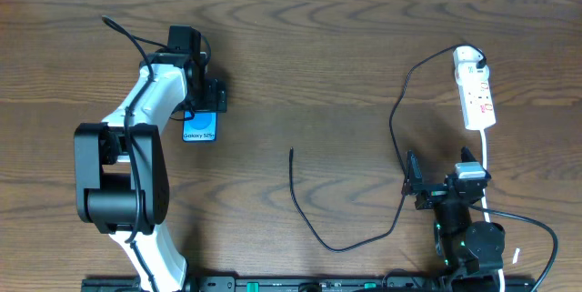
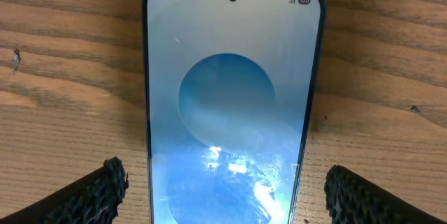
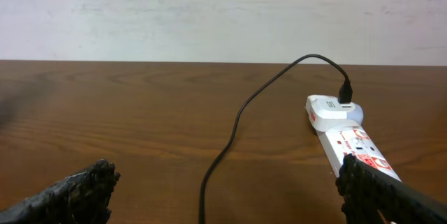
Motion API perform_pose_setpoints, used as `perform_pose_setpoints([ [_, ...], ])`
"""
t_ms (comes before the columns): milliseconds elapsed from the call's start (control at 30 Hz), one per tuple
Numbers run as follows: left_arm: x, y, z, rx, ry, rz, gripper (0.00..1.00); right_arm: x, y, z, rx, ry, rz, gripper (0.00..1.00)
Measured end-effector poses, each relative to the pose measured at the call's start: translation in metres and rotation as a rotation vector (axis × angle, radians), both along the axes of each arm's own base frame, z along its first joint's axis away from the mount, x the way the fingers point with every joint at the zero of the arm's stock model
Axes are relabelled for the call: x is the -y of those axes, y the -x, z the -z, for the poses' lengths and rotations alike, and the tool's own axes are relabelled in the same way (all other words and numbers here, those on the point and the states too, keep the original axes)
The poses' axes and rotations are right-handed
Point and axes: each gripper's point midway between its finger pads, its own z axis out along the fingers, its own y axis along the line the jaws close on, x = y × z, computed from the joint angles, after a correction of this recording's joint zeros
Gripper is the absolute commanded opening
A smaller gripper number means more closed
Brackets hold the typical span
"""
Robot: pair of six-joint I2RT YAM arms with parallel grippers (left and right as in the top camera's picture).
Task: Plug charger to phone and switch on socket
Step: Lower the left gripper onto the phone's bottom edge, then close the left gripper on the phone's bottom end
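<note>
The phone (image 1: 199, 129) lies flat on the wooden table at the left, its blue screen up. My left gripper (image 1: 212, 97) hovers right over its far end, open. In the left wrist view the phone (image 2: 234, 105) lies between the two fingers, with a gap on each side. The socket (image 1: 476, 92) lies at the far right. The charger (image 1: 396, 119) runs from its far end, loops toward the front edge, and ends in a free tip (image 1: 292, 152) at mid-table. My right gripper (image 1: 415, 183) is open beside the cable. The charger (image 3: 237, 119) and socket (image 3: 343, 135) lie ahead of the right gripper (image 3: 227, 175).
The socket's thick white cord (image 1: 486, 160) trails toward the front past the right arm's base (image 1: 471, 242). The left arm's bulky black and white body (image 1: 123, 169) stands at the left. A black rail (image 1: 300, 285) runs along the front edge. A pale wall (image 3: 209, 15) rises behind the table.
</note>
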Motion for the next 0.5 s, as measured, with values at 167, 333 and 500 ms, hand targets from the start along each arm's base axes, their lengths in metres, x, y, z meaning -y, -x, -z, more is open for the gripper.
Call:
perform_pose_setpoints([
  [167,0.000,-0.002,0.000,0.007,0.000,0.000,0.93,0.000,0.000,0.000,0.000,0.000,0.000,0.99],
  [333,0.000,-0.001,0.001,0.005,0.000,0.000,0.93,0.000,0.000,0.000,0.000,0.000,0.000,0.99],
  [500,0.000,0.003,0.018,-0.039,-0.001,-0.001,0.93,0.000,0.000,0.000,0.000,0.000,0.000,0.99],
])
